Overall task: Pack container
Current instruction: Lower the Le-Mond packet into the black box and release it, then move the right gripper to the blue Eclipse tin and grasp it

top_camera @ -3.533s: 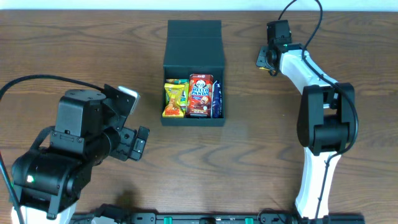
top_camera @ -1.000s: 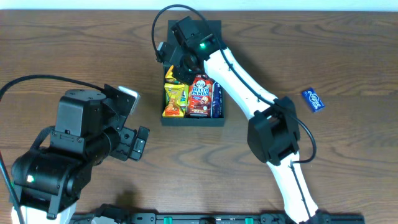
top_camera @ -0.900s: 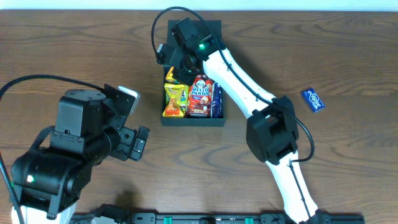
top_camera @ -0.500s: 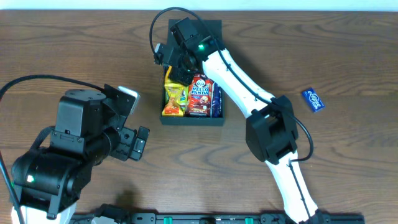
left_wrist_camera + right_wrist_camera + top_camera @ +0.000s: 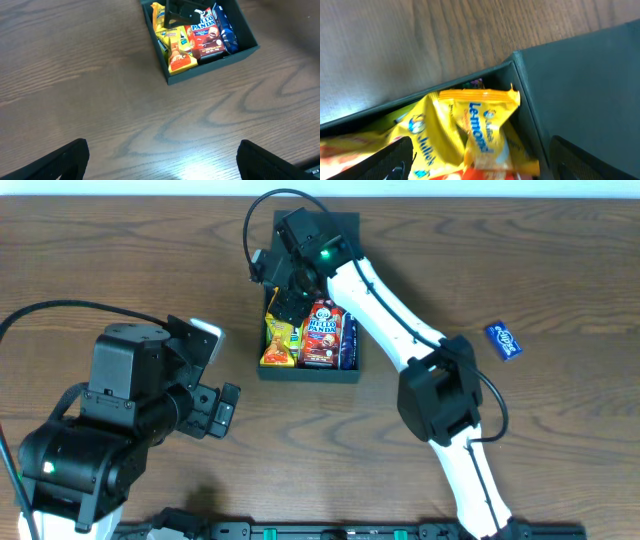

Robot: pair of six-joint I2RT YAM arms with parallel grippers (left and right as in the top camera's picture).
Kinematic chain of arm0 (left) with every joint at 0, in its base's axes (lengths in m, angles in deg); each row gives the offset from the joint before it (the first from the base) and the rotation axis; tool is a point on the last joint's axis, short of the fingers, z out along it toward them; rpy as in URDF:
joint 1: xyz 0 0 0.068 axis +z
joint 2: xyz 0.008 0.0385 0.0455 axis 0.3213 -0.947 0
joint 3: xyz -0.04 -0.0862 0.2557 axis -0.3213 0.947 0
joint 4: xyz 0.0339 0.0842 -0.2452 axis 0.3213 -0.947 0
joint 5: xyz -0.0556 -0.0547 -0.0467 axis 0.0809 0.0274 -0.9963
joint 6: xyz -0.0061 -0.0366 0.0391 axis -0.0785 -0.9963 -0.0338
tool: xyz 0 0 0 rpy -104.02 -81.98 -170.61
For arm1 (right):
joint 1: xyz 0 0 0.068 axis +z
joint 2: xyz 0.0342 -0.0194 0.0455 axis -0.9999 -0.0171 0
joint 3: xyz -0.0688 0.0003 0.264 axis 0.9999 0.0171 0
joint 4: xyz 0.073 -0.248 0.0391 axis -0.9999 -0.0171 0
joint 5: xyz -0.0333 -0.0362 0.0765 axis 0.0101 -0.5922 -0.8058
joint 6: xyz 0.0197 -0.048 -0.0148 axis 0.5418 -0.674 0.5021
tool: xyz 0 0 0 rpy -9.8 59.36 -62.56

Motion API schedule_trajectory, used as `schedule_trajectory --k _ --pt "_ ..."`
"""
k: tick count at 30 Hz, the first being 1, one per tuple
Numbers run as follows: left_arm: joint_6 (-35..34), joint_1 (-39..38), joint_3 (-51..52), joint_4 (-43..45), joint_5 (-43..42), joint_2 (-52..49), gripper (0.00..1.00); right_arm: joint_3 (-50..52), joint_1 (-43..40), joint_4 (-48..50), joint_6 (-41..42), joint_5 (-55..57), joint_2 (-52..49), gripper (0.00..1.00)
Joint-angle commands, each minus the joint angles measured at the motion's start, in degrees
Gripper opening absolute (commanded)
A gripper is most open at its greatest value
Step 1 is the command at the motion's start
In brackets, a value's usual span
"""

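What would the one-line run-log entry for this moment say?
right gripper: open over container | Lemon pack: inside | left gripper: open | blue packet: on table

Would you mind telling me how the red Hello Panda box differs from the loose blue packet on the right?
The Hello Panda box is red; the blue packet is blue with white print. The box sits packed inside the container, the packet alone on the table outside it. The box looks clearly larger than the packet. The box lines up with the container's walls; the packet lies skewed. Both lie flat, face up.
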State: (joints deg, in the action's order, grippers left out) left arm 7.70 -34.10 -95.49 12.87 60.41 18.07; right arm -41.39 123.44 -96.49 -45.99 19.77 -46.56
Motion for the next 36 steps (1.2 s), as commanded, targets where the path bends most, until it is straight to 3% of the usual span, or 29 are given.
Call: schedule_trajectory --k 1,12,23,27,30,36 --pt "0.8 0.4 0.1 -0.2 -0.6 0.1 0.95 0.0 -0.3 -1.0 2.8 -0.6 6.6 0.84" --pt "0.8 0.4 0.1 -0.2 -0.7 0.1 0.95 0.0 -4.7 -9.6 7.8 9.7 13.3 0.81" --pt "0.8 0.4 0.1 -0.2 -0.6 0.1 0.95 0.0 -21.3 -20.5 10.7 10.7 13.3 0.8" --pt "0.8 0.4 0.1 -0.2 -0.7 0.1 0.95 0.0 -26.5 -23.1 10.7 9.0 13.4 0.83" --pt "0.8 0.4 0.1 -0.2 -0.7 0.1 0.95 0.8 -29.5 -23.7 10.1 9.0 13.4 0.91" --pt "0.8 0.4 0.1 -0.2 -0.7 0.1 0.95 12.6 -35.1 -19.3 9.8 8.8 17.2 0.99"
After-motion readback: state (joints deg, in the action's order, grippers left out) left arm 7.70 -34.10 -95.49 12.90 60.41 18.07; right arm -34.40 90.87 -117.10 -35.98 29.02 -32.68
